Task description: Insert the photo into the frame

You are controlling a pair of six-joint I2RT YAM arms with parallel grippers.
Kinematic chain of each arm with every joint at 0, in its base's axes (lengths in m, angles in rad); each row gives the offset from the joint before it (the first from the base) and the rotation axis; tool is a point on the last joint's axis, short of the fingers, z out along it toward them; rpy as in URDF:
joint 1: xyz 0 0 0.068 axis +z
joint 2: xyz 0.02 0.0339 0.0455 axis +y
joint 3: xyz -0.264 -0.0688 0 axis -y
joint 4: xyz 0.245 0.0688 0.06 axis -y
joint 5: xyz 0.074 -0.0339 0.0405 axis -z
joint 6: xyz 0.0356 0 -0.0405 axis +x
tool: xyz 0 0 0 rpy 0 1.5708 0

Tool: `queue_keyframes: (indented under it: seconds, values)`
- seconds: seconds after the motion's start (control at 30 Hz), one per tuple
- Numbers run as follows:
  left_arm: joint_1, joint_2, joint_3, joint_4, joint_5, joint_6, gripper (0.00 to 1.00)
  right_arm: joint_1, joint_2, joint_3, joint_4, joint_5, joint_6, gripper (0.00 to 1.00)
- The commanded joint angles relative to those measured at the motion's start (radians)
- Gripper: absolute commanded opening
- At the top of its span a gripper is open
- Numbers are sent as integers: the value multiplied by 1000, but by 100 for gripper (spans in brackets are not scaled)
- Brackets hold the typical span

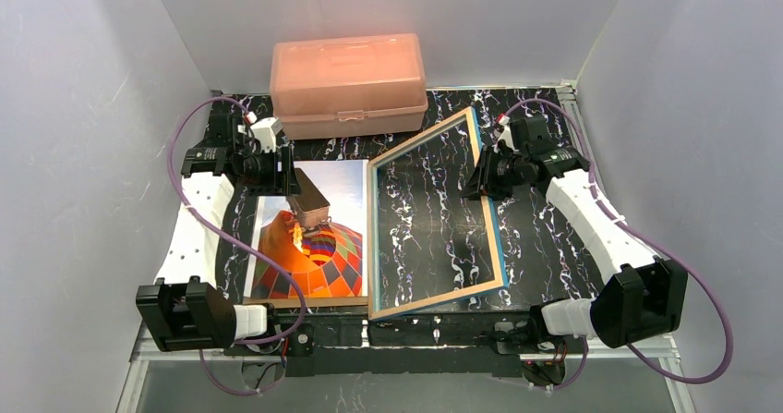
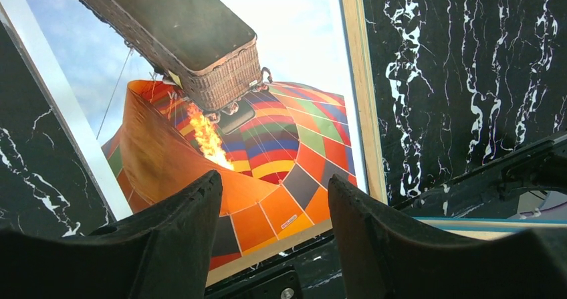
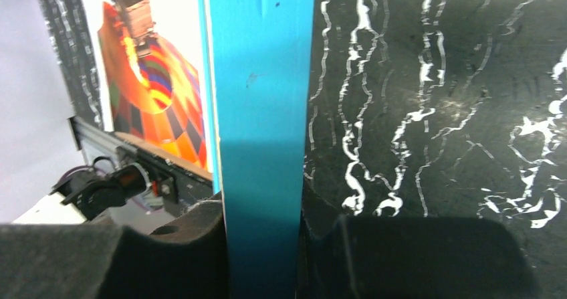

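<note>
Right gripper clamps the frame rim; left gripper gapes over the photo, lettering illegible.

Peach plastic box, black marbled tabletop

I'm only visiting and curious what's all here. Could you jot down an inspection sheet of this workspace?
Surface: black marbled table.
Job's things: photo flat, face up, left; frame tilted, right rim lifted.
Clutter: peach box at the back.
Grippers: left gripper open over photo; right gripper shut on frame rim.
Cables: purple cables loop along both arms.
Surroundings: white walls on three sides.
</note>
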Motion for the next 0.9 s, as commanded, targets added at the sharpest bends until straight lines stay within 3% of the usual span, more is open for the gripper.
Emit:
queue_keyframes:
  seconds: [0.0, 0.43, 0.87]
  values:
    - [26, -27, 1, -53, -7, 35, 58, -10, -37, -66, 91, 126, -33, 1]
    - [92, -7, -3, -86, -9, 98, 58, -34, -54, -159, 201, 409, -193, 1]
    - [103, -8, 42, -127, -41, 121, 58, -37, 64, -247, 341, 531, -235, 7]
